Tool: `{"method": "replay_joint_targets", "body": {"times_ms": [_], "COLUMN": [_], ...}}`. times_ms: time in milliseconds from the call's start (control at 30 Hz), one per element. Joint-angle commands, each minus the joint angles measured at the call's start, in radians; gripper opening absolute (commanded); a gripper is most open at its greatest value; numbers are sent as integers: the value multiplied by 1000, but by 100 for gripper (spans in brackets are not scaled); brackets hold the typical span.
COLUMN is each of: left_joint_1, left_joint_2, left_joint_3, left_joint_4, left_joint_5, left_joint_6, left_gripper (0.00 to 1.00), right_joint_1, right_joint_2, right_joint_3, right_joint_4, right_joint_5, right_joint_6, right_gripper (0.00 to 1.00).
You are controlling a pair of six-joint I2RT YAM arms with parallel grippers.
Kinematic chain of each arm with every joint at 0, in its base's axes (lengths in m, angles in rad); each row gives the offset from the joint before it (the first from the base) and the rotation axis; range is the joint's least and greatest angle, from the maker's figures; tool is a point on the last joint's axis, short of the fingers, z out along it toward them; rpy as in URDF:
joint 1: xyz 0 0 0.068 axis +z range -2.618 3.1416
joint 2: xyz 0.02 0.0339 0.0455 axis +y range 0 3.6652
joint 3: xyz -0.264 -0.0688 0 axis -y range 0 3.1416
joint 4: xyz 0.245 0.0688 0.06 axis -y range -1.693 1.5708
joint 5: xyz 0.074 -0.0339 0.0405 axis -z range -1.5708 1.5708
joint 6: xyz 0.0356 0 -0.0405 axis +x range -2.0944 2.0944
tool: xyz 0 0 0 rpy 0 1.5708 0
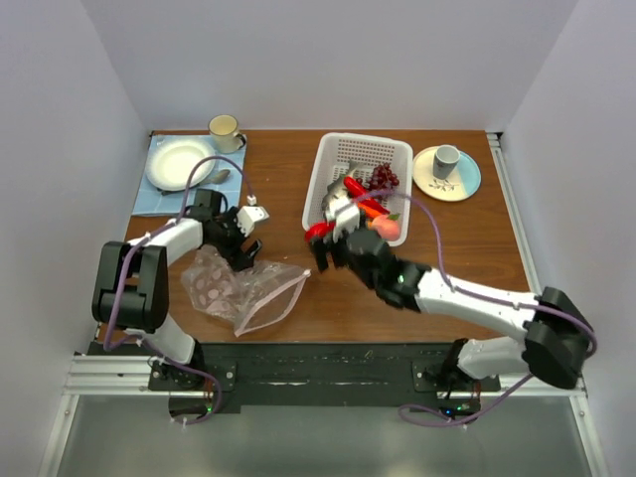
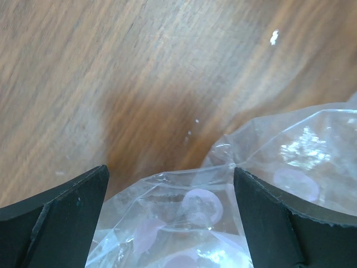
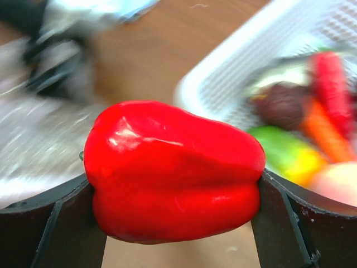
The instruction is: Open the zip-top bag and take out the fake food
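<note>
The right pincer (image 3: 173, 218) is clamped on a red piece of fake food (image 3: 175, 167) just beside the white basket (image 1: 397, 149) holding the other pieces, while the left pincer (image 2: 170, 223), jaws apart, straddles the zip-top bag (image 1: 243, 288) on the worktop (image 1: 278, 169), probably to steady it.

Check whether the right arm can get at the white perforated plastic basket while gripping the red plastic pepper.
Probably yes: the right gripper, shut on the pepper, hangs at the basket's near-left corner, unobstructed.
</note>
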Motion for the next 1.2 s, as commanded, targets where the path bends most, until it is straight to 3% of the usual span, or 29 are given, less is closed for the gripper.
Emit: {"method": "replay_joint_targets", "body": {"times_ms": [0, 67, 100, 133, 233, 367, 700, 900, 967, 1033, 1100, 1133, 1167], "left_joint_1": [4, 4, 4, 4, 4, 5, 5, 5, 5, 5, 5, 5, 5], "left_joint_2": [-90, -116, -141, -152, -173, -149, -170, -176, -182, -184, -183, -183, -183], "left_joint_3": [57, 102, 117, 145, 210, 298, 338, 323, 315, 307, 307, 309, 311], "left_joint_4": [-56, -56, -56, -57, -82, -168, -168, -174, -168, -165, -166, -171, -174], "left_joint_5": [21, -7, -19, -31, -62, -53, -13, -19, -25, -30, -33, -33, -33], "left_joint_6": [-91, -166, -190, -228, -282, -303, -349, -349, -351, -351, -348, -346, -345], "left_gripper": [100, 100, 100, 100, 100, 100, 100, 100, 100, 100, 100, 100, 100], "right_joint_1": [-212, -298, -315, -329, -330, -330, -330, -332, -332, -335, -367, -402, -439], "right_joint_2": [155, 252, 281, 316, 389, 393, 328, 381, 430, 459, 455, 450, 467], "right_joint_3": [322, 465, 509, 595, 699, 709, 657, 759, 786, 839, 791, 786, 790], "right_joint_4": [-187, -237, -260, -282, -354, -398, -513, -585, -618, -642, -597, -566, -569], "right_joint_5": [118, 94, 86, 80, 101, 117, 137, 127, 117, -10, 217, 139, -176], "right_joint_6": [-10, 2, 4, -7, -15, 19, 36, 18, 5, -25, 26, 57, 50], "right_gripper": [13, 23, 35, 62, 99, 98, 99, 99, 99, 99, 99, 99, 99]}}
